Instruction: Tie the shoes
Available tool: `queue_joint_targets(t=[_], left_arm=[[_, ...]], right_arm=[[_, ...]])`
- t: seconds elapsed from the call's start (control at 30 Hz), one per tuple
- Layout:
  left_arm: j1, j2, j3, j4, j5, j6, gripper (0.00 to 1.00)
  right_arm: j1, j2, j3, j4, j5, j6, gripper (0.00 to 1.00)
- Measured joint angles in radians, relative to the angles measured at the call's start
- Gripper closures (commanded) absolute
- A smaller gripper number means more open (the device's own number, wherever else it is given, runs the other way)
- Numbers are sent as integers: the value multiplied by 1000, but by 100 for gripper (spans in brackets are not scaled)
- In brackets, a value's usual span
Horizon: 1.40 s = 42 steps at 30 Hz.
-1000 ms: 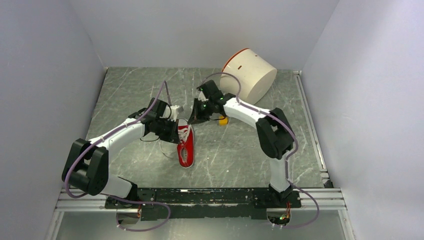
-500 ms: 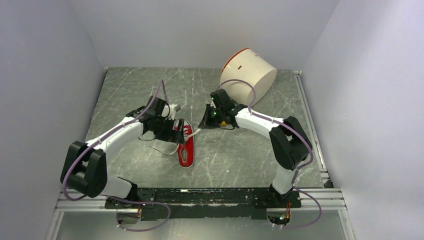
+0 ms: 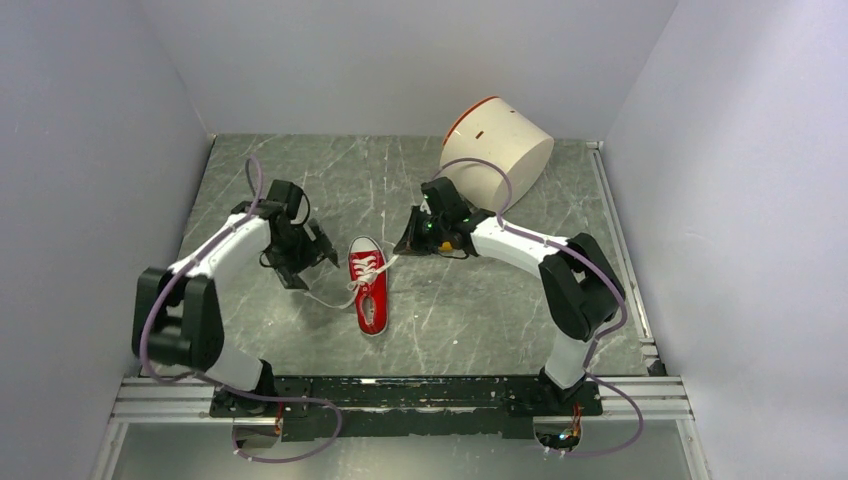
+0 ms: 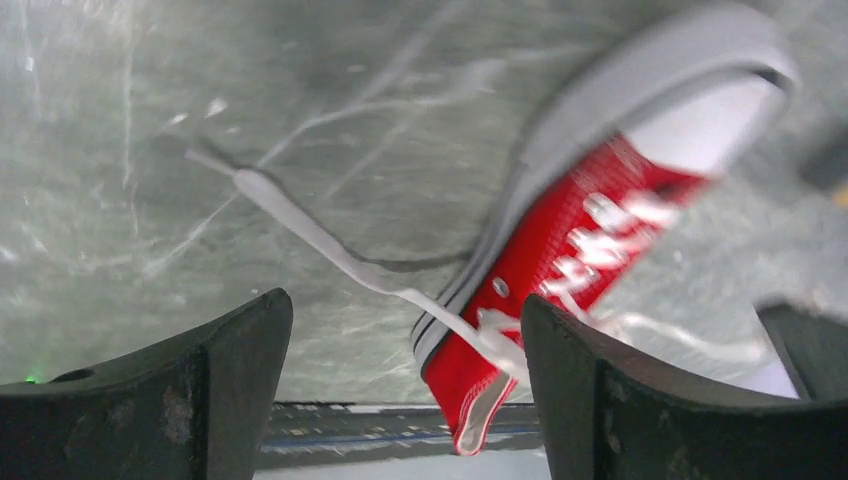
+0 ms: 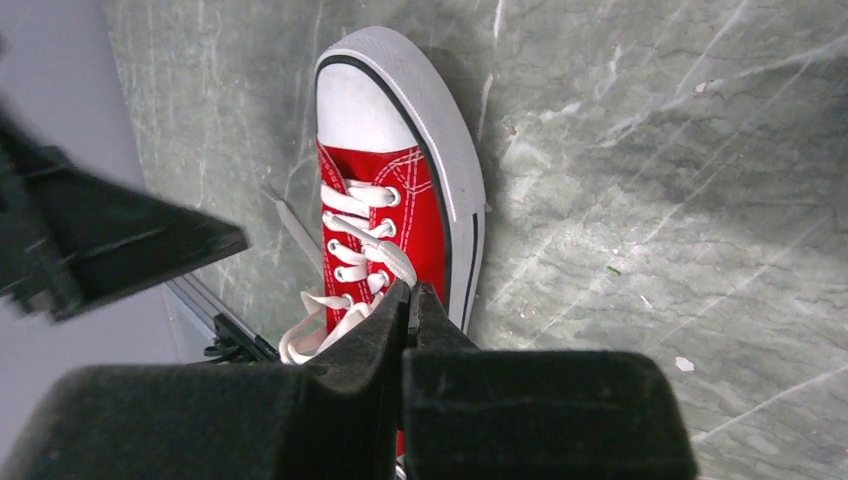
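Note:
The red sneaker (image 3: 368, 285) with white sole lies mid-table, its heel toward the near rail; it also shows in the wrist views (image 4: 570, 250) (image 5: 385, 215). My right gripper (image 3: 405, 246) (image 5: 410, 292) hovers just right of the lacing, shut on one white lace (image 5: 392, 260) that runs taut from the eyelets to its tips. The left gripper (image 3: 310, 262) (image 4: 405, 312) stands open left of the shoe, with nothing between its fingers. The other lace (image 4: 300, 215) (image 3: 325, 298) trails loose over the table toward it.
A white tub with an orange rim (image 3: 497, 150) lies on its side at the back right, behind the right arm. A small yellow item (image 3: 446, 242) sits under that arm. Grey walls close in three sides, and a metal rail (image 3: 400, 395) runs along the near edge.
The left gripper has opened, let go of its lace and drawn back to the left. The right gripper pulled away to the right with its lace, then held still.

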Motion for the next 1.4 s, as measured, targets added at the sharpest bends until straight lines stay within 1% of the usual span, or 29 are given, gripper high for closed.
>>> queue_joint_targets(t=[0.1,0.23,0.3,0.4,0.5,0.63,0.67,0.73,0.77,0.8,0.97,1.13,1.23,1.33,1.4], left_arm=[[26,98,-14,-40,2,-144,15],[31,114,-76,-57,2,-283,22],[31,123,-87,-53,2,-317,25],[31,149,-94,-34,-9,-359,34],[31,163,-116,-11,-24,-392,37],[31,172,-157,9,-24,-422,45],[31,172,-157,8,-26,-424,52],[31,179,-153,0,-32,-422,79],[31,183,-149,-7,-35,-422,89],[31,188,-145,-13,-36,-425,94],[31,202,-120,-28,-65,-396,95],[53,198,-54,-69,-248,-331,95],[80,156,6,-106,-383,-295,95],[110,69,73,-135,-534,-249,95],[119,17,108,-143,-627,-214,95]], right_arm=[[0,-8,-5,9,-13,-3,100],[0,-18,-7,19,-21,-10,100],[0,-24,-20,32,-26,-10,100],[0,-41,-47,42,-35,-10,100],[0,-49,-56,44,-37,-10,100],[0,-60,-67,54,-38,-11,100],[0,-62,-68,56,-38,-10,100],[0,-63,-68,57,-38,-11,100],[0,-63,-68,57,-39,-11,100],[0,-63,-68,56,-38,-11,100],[0,-78,-68,24,-18,-18,100],[-18,-167,-75,-64,72,-23,100],[-50,-231,-82,-157,183,-14,100],[-89,-286,-98,-270,343,25,100],[-119,-341,-143,-338,444,59,100]])
